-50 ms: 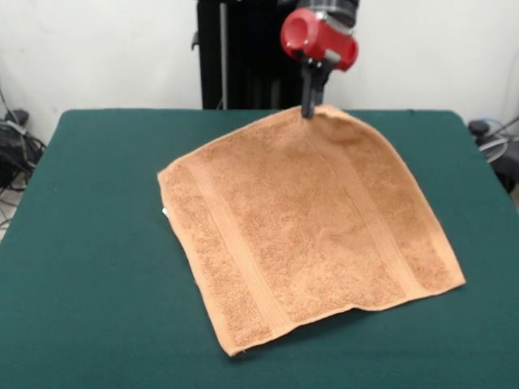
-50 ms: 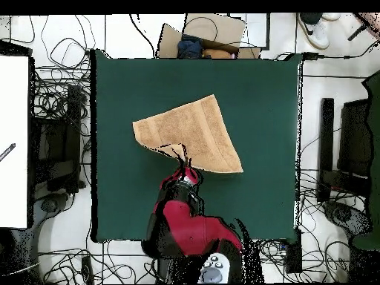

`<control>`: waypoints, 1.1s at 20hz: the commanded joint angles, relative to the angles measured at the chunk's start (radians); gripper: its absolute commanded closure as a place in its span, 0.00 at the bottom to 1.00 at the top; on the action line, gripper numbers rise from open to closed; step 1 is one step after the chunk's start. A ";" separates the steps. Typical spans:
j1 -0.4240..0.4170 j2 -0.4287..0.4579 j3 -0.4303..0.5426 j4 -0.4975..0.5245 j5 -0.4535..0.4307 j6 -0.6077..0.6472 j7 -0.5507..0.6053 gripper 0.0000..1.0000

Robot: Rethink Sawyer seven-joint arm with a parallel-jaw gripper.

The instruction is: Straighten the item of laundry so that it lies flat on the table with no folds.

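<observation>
The item of laundry (image 1: 308, 227), an orange-tan terry towel with woven band stripes, lies spread as a diamond on the green table (image 1: 89, 243). Its far corner rises well off the table to my gripper (image 1: 309, 110), whose dark fingers look pressed together on that corner below the red wrist. The towel's near edge lifts a little off the cloth and casts a shadow. From overhead, the towel (image 2: 194, 133) sits mid-table and the gripper (image 2: 180, 157) meets its edge on the robot's side. A small white tag (image 1: 165, 212) peeks out at the left edge.
Green cloth shows on every side of the towel, widest at the left in the front view. Cables and equipment (image 2: 56, 133) crowd the floor beside the table. A cardboard box (image 2: 211, 33) lies beyond the far edge.
</observation>
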 commanded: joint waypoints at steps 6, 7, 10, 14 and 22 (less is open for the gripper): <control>0.081 -0.013 -0.059 0.053 0.076 0.042 0.188 1.00; 0.077 0.003 -0.059 0.053 0.074 0.022 0.194 1.00; 0.044 0.031 -0.033 0.045 0.044 0.028 0.209 1.00; 0.026 0.141 -0.031 0.035 0.047 -0.086 0.228 1.00; 0.032 0.187 -0.040 0.065 0.073 -0.175 0.249 1.00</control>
